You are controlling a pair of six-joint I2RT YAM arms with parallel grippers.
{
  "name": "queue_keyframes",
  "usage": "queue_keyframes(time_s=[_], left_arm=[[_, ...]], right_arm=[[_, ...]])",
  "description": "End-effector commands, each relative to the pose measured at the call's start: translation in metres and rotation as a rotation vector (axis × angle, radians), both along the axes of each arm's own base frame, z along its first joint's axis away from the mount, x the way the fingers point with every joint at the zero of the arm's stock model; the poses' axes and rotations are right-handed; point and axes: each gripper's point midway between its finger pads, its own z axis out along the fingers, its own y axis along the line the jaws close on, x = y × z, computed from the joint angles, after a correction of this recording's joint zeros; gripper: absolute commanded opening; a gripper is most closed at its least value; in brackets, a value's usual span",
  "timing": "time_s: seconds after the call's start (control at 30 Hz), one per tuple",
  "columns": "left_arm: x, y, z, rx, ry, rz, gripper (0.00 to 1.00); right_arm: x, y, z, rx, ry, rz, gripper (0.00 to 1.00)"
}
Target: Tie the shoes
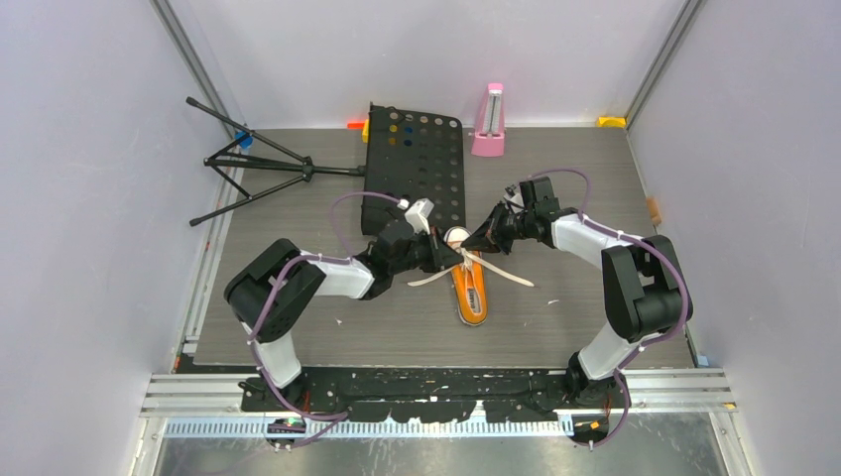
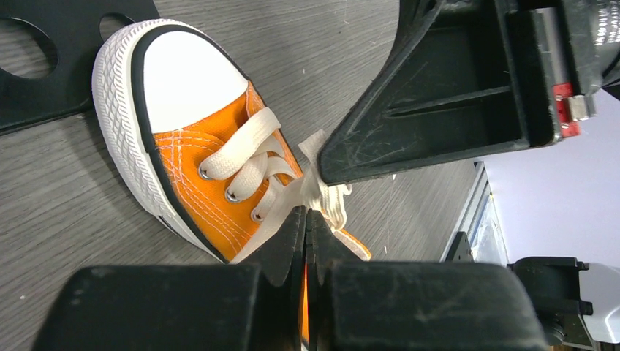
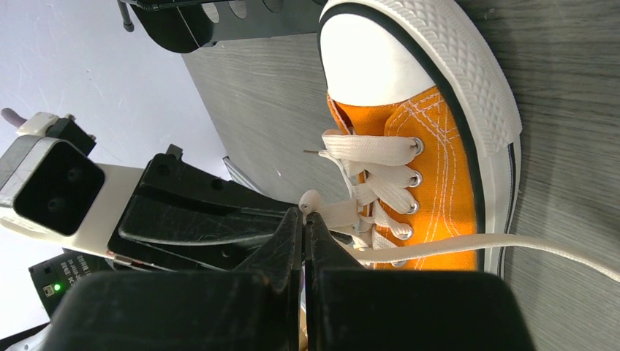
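shoe point(image 1: 472, 288) lies in the middle of the table point(image 1: 298, 337), heel toward the near edge. over its laces point(image 3: 369, 150) my left gripper point(image 2: 305, 217) and right gripper point(image 3: 303, 219) meet, both pinched shut. the right seems to nip the laces for tightening; the left's hold i cannot tell.

Orange canvas low-top sneaker point(image 1: 472, 293), white toe cap + rubber sole, sits sole-down mid-tabletop point(image 1: 397, 327) ahead of me, toe pointing away from me. White laces point(image 1: 511, 276) untied, loose ends trail L & R across tabletop.
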Motion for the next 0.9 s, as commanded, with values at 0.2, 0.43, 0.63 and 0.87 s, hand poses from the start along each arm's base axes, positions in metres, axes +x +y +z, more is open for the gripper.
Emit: queue_keyframes(time_s=[0.2, 0.43, 0.63, 0.87], left_arm=[[0.0087, -0.0212, 0.0169, -0.123, -0.006, -0.028, 0.0], [0.0055, -0.0192, 0.0205, -0.133, -0.003, -0.028, 0.01], [0.0027, -0.0177, 0.0216, -0.135, 0.001, -0.029, 0.01], [-0.0005, -0.0117, 0.0221, -0.115, 0.019, -0.014, 0.0]], right_arm=[[0.0101, 0.0041, 0.0147, 0.028, -0.046, 0.009, 0.0], [0.0104, 0.0044, 0.014, 0.03, -0.041, 0.009, 0.0], [0.0103, 0.0042, 0.0124, 0.028, -0.037, 0.009, 0.0], [0.0111, 0.0042, 0.0132, 0.025, -0.042, 0.01, 0.0]])
